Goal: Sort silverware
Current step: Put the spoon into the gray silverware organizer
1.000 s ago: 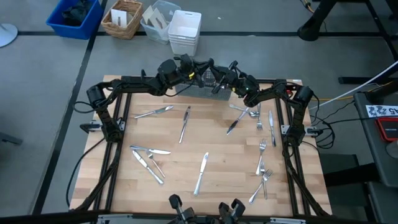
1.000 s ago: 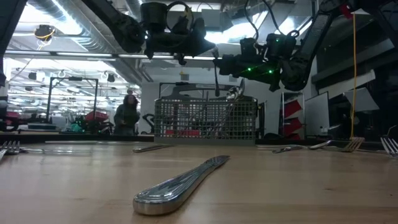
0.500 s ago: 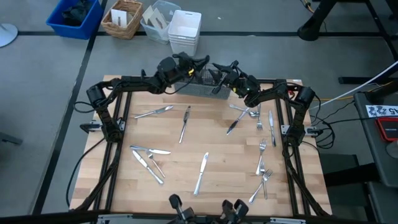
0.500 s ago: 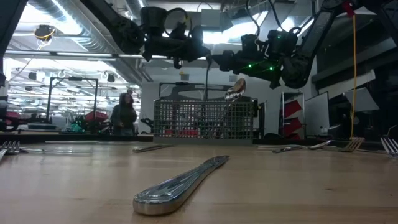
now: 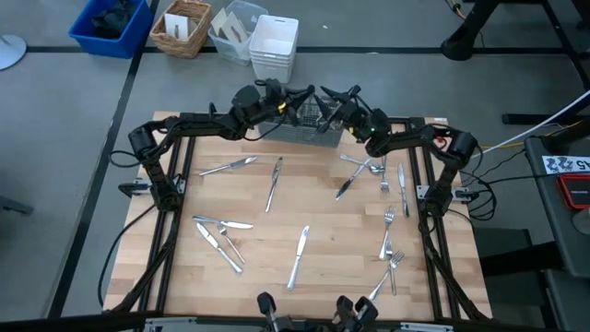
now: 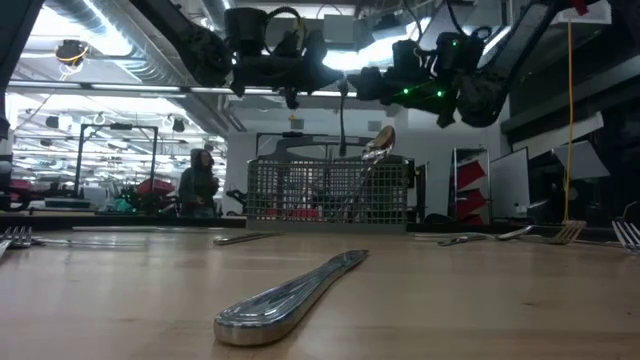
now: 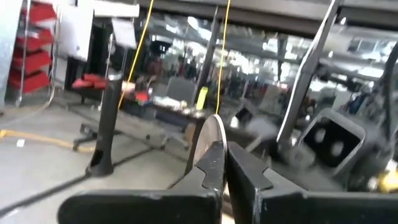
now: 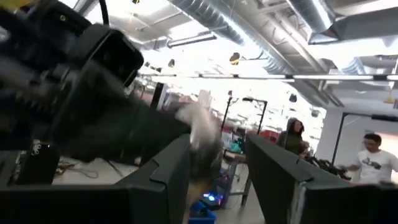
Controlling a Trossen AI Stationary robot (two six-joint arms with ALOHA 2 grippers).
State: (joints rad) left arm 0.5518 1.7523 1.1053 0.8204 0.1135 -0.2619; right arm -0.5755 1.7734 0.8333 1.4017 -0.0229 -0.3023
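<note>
Holding a slim piece of silverware (image 7: pixel 213 134) clenched between my left gripper's (image 5: pixel 297 98) fingers, I hang it over the wire caddy (image 5: pixel 309 135) at the table's 12 o'clock edge. From table height it shows as a thin strip (image 6: pixel 343 118) pointing straight down above the caddy's rim, not yet inside. It looks like a knife, though I cannot be sure.

My right gripper (image 5: pixel 328 100) hovers just beside the left one, also over the caddy, with its fingers (image 8: pixel 166 171) spread and nothing between them.

Inside the caddy, 1 spoon (image 6: pixel 379 141) leans with its bowl above the rim. Other handles may stand behind the mesh, but I cannot count them.

Most of the job looks undone to me. The wooden table (image 5: pixel 332 295) has loose pieces all over it:
- 2 knives (image 5: pixel 275 183) toward 11 o'clock
- a crossed cluster (image 5: pixel 221 234) at 8 o'clock
- 1 knife (image 5: pixel 300 255) near 6 o'clock
- several forks (image 5: pixel 387 245) from 3 to 5 o'clock
- a tangle (image 5: pixel 367 170) with 1 more knife (image 5: pixel 403 175) at 2 o'clock

I judge that more than 10 pieces remain to collect, and the 1 in my left grip needs lowering into its compartment first.
</note>
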